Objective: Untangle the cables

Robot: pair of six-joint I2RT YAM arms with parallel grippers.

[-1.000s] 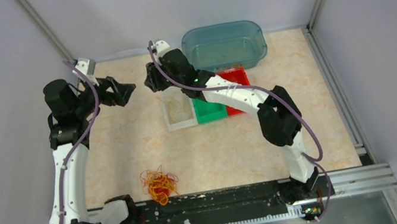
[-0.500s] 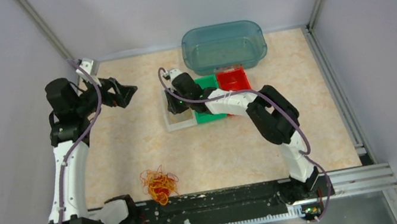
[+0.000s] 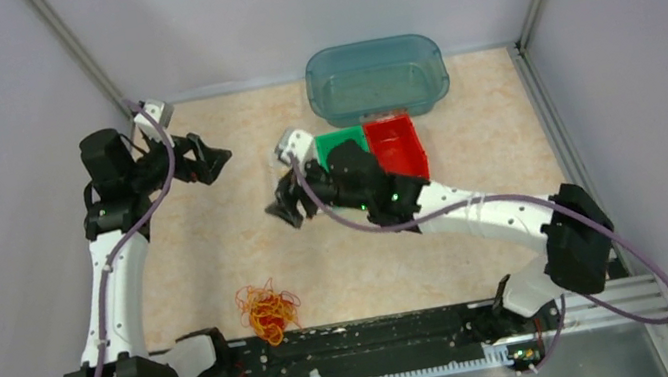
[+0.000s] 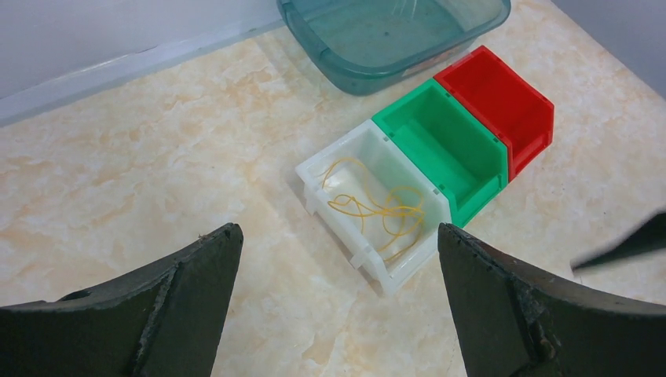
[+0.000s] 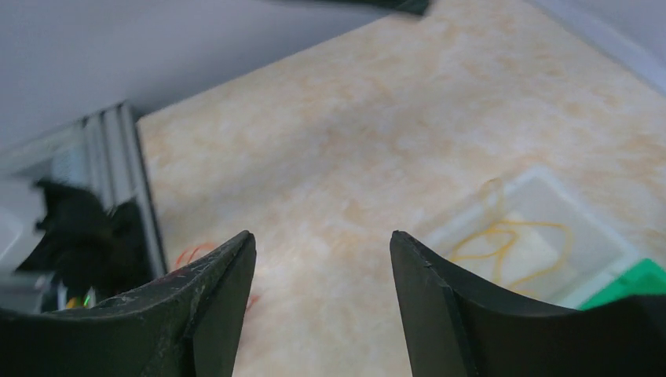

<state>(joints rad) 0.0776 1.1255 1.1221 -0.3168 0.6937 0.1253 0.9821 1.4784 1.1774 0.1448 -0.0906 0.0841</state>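
Our right pincer (image 3: 285, 210) hangs high over the table (image 3: 219, 257), its two fingers parted and nothing between them. Through its own camera we see only bare marbled tabletop in the gap. Just beside one finger (image 5: 463, 314) in that view sits the white bin (image 4: 377, 208), with a few loose yellow strands (image 4: 381, 208) curled inside it. From above, this bin is hidden under the wrist of the right arm. On the far side of the white bin from this pincer, the green bin (image 4: 444, 145) and then the red bin (image 4: 495, 102) stand touching in a row. The teal tub (image 3: 376, 77) lies farther back, well apart from the fingers.

Our left pincer (image 3: 212, 159) is off to the left of the right one, held above the table and spread as wide as it goes, gripping nothing. Its camera frames the white bin between its two fingers, well ahead of the tips.

We find the main clump of cables (image 3: 269, 312), red, orange and yellow, lying tangled on the table. It sits well behind both pincers, toward the arm bases and just beside the black rail (image 3: 354, 342) at the near edge. Neither pincer touches the clump.
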